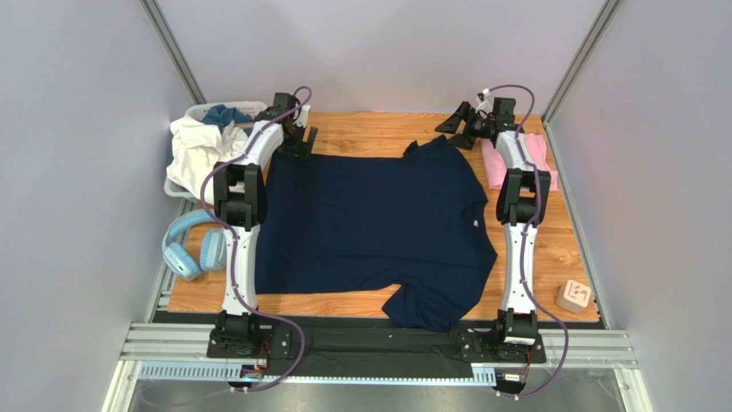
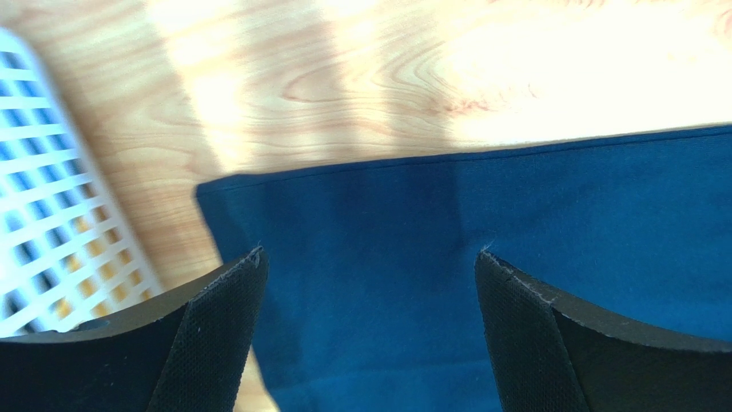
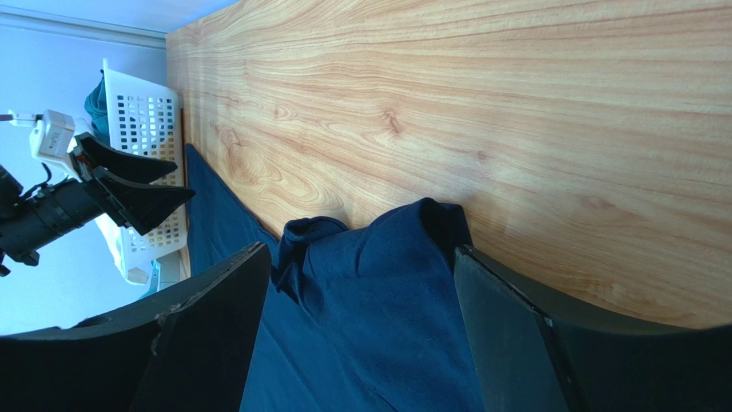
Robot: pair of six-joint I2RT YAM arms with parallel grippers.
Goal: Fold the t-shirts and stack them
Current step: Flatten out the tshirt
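Note:
The dark navy t-shirt [image 1: 369,223] lies spread flat across the wooden table, with one sleeve hanging toward the near edge. My left gripper [image 1: 302,142] hovers open over its far left corner [image 2: 258,206], both pads [image 2: 215,335] apart above the cloth. At the far sleeve [image 3: 387,283], my right gripper [image 1: 457,129] is open, its fingers standing either side of the bunched sleeve. The light pink t-shirt [image 1: 493,167] lies folded at the far right, partly under the right arm.
A white basket [image 1: 203,112] holding white and teal cloth stands at the far left; it also shows in the wrist views [image 2: 51,215] [image 3: 146,112]. Light-blue headphones [image 1: 189,249] lie by the left arm. A small wooden block [image 1: 573,296] sits near right.

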